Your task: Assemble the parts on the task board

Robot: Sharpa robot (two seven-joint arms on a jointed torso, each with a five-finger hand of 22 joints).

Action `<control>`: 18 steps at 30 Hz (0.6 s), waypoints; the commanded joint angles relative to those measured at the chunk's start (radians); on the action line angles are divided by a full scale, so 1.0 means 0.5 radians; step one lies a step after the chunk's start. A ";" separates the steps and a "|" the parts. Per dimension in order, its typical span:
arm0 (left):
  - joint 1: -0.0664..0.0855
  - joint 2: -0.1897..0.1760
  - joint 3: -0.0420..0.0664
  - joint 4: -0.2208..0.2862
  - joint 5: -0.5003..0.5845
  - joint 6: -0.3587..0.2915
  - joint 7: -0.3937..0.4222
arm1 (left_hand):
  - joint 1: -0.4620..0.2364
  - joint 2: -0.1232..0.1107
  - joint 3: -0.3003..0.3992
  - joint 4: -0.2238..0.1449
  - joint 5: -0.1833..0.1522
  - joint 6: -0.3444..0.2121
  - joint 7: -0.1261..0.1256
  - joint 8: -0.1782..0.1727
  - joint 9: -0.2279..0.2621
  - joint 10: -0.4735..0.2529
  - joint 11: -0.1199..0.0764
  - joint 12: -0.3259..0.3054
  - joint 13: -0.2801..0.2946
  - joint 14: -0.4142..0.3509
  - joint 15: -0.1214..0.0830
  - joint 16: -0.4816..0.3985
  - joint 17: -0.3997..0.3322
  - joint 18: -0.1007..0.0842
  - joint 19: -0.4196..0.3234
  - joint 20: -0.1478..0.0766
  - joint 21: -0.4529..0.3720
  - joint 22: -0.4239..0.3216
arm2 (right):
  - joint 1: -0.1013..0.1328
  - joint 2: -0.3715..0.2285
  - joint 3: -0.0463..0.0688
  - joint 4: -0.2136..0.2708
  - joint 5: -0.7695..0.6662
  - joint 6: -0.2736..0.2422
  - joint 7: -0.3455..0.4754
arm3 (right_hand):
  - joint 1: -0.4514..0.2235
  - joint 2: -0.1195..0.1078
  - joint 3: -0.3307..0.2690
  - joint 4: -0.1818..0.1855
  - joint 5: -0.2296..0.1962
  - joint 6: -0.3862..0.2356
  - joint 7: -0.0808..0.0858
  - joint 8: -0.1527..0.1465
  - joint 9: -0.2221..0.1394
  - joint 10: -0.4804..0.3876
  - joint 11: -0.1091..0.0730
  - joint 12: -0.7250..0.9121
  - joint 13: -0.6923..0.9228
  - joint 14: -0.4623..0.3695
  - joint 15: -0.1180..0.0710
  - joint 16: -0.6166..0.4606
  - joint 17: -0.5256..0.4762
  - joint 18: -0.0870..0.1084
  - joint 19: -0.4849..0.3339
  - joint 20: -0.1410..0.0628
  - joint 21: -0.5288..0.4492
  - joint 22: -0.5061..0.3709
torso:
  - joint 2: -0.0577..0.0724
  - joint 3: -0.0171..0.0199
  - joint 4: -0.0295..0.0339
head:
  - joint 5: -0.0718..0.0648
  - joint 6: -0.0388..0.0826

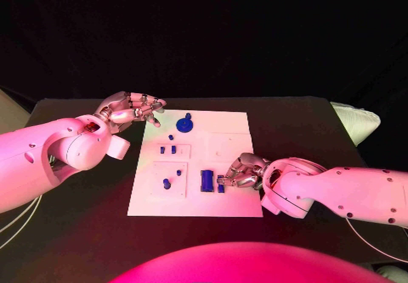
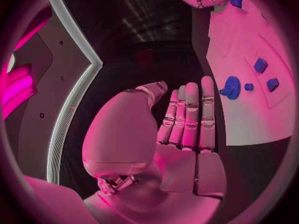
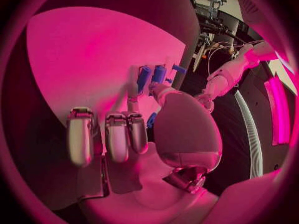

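- Task board: white plate lying flat at the middle of the black table; serves as the landmark for every entry below.
- Round blue part: standing near the board's far edge, towards its left side; seen also from the left wrist, with a smaller blue piece just beside it.
- Pair of short blue pegs: side by side in a shallow recess on the board's left half, nearer the robot than the round part.
- Two more small blue parts: in a second recess on the board's left half, towards its near edge.
- Long blue block: lying flat near the board's near edge, about midway across.
- Right hand: raised over the board's near right portion, just beside the long block; fingers curled in above a small blue part, not gripping it; confirmed from the right wrist.
- Left hand: raised off the board's far left corner, just outside its edge; nothing held; from the left wrist, fingers straight and lying together, thumb apart.
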 commanded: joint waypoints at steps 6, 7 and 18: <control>0.001 0.004 0.001 0.001 0.009 0.026 0.012 | -0.010 0.018 0.003 0.011 0.007 0.002 0.009 -0.013 -0.003 0.001 0.003 -0.005 0.002 0.000 0.009 -0.009 0.003 0.026 0.019 0.000 -0.007 -0.003 | -0.002 -0.018 0.000 0.011 -0.033 0.103 0.035 | 0.120 -0.027 -0.006 -0.069 -0.047 -0.014 0.014 0.009 -0.008 0.204 -0.013 0.009 0.526 0.209 -0.015 0.008 0.527 -0.026 0.152 -0.015 -0.018 0.460 | 0.000 0.0028 -0.001 | 0.000 0.000; 0.001 0.004 0.001 0.001 0.009 0.026 0.012 | -0.010 0.018 0.003 0.011 0.007 0.002 0.009 -0.013 -0.003 0.001 0.003 -0.005 0.002 0.000 0.009 -0.009 0.003 0.026 0.019 0.000 -0.007 -0.003 | -0.002 -0.019 0.000 0.013 -0.033 0.108 0.039 | 0.121 -0.029 -0.008 -0.069 -0.052 -0.014 0.014 0.009 -0.008 0.204 -0.012 0.009 0.526 0.209 -0.015 0.008 0.527 -0.026 0.152 -0.015 -0.018 0.460 | 0.000 0.0026 -0.001 | -0.001 0.000; 0.000 0.008 0.001 -0.002 0.009 0.028 0.011 | -0.010 0.018 0.003 0.011 0.007 0.002 0.009 -0.013 -0.003 0.001 0.003 -0.005 0.002 0.000 0.009 -0.009 0.003 0.026 0.019 0.000 -0.007 -0.003 | -0.002 -0.019 0.000 0.002 -0.014 0.119 0.059 | 0.135 -0.018 -0.024 -0.059 -0.123 -0.010 0.015 0.012 -0.014 0.204 -0.011 0.009 0.526 0.209 -0.013 0.008 0.527 -0.026 0.153 -0.014 -0.014 0.461 | 0.000 0.0022 0.002 | -0.006 0.000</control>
